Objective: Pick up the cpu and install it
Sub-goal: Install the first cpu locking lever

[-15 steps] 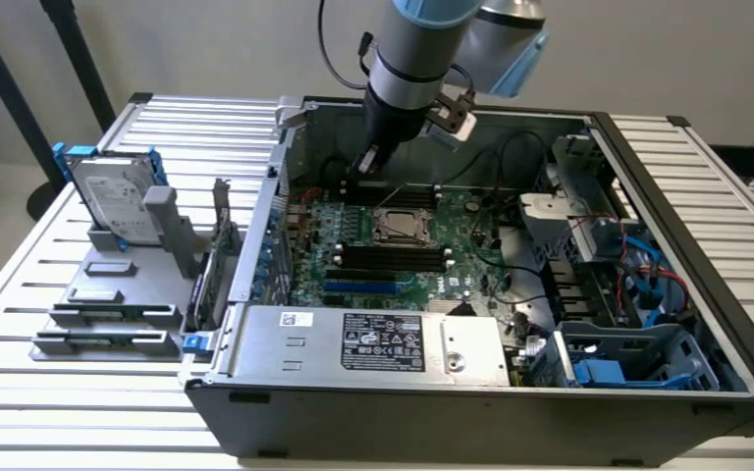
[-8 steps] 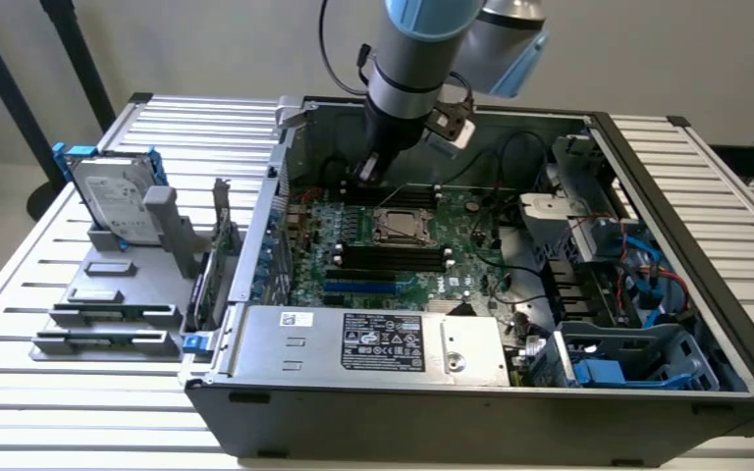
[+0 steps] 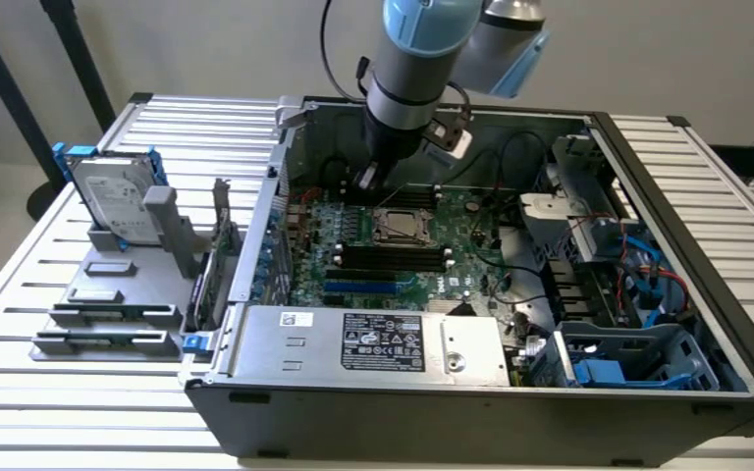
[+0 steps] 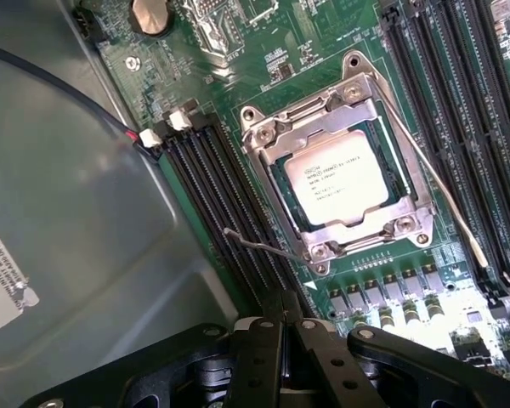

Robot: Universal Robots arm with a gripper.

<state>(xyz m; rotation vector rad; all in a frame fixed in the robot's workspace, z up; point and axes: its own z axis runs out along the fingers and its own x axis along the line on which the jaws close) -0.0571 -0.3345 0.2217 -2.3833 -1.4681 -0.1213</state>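
One cpu [image 4: 340, 183] lies flat in its socket [image 4: 270, 140], printed face up.

The grey robot arm [image 3: 403, 83] wears light-blue joint caps [image 3: 419, 25]; a black cable [image 3: 327, 44] trails beside it, and silver screws [image 4: 308, 324] dot its black tool [image 4: 282, 306].

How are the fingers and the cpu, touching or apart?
Apart. The wrist view shows green board between the shut fingers and the cpu in its socket.
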